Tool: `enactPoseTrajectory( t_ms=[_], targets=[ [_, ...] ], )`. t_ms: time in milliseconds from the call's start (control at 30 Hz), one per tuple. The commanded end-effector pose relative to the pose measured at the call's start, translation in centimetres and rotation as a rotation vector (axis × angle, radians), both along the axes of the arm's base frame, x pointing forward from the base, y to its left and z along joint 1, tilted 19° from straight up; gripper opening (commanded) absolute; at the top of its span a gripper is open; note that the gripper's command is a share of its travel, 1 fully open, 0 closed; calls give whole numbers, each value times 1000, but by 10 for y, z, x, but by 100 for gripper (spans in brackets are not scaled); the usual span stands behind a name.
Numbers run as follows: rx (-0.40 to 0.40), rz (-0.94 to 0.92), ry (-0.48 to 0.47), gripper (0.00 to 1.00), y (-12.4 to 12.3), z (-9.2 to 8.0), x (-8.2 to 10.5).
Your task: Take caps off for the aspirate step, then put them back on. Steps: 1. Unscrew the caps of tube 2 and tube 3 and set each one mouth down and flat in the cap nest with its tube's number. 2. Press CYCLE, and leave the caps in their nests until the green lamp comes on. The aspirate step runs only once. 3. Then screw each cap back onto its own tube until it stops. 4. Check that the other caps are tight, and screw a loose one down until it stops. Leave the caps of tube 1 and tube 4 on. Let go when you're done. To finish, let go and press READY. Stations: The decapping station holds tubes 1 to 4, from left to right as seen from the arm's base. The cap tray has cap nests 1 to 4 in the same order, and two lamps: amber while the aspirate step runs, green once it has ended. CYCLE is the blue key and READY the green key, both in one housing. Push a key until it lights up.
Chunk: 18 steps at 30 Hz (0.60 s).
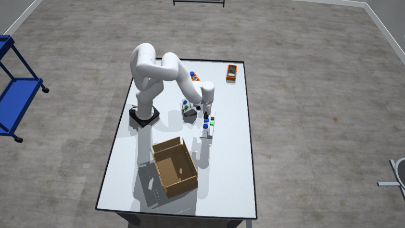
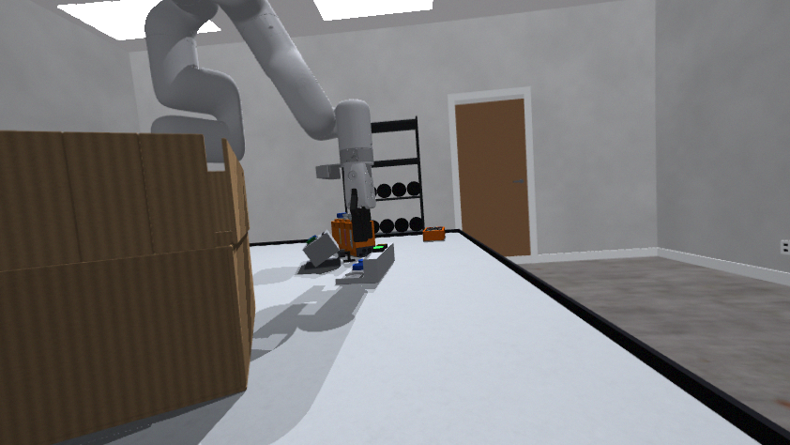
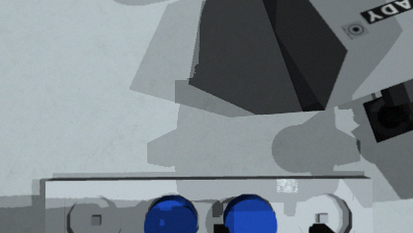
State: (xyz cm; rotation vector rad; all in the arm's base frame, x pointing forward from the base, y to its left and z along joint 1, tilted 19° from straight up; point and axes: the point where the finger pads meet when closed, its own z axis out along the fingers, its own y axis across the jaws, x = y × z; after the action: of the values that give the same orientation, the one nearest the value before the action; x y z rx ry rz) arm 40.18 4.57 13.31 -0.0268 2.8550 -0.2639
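The cap tray (image 1: 208, 126) holds two blue caps (image 1: 206, 123) in its two middle nests, and its green lamp (image 1: 211, 123) is lit. In the wrist view the caps (image 3: 170, 214) (image 3: 249, 213) lie at the bottom edge, with an empty nest (image 3: 91, 217) (image 3: 323, 217) at each end. My gripper (image 1: 206, 114) hangs upright just above the tray's far end, partly open and empty. Only its fingertips show in the wrist view (image 3: 267, 229), on either side of the right-hand cap. The orange decapping station (image 1: 195, 77) stands behind the arm, mostly hidden. The key housing (image 1: 188, 108) carries the blue (image 1: 184, 102) and green (image 1: 186, 107) keys.
An open cardboard box (image 1: 174, 165) stands near the table's front. An orange meter (image 1: 231, 72) lies at the far right corner. The tilted key housing (image 3: 267, 54) sits close beside the tray. A blue cart (image 1: 14, 90) stands off the table to the left.
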Motion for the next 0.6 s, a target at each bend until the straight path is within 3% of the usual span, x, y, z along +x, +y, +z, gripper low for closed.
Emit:
enactPoseTrajectory(
  t_ms=[0, 133, 567],
  targets=[
    [-7, -2, -5, 46, -4, -17, 9],
    [-8, -2, -5, 46, -8, -36, 15],
    [-8, -2, -5, 46, -8, -37, 15]
  ],
)
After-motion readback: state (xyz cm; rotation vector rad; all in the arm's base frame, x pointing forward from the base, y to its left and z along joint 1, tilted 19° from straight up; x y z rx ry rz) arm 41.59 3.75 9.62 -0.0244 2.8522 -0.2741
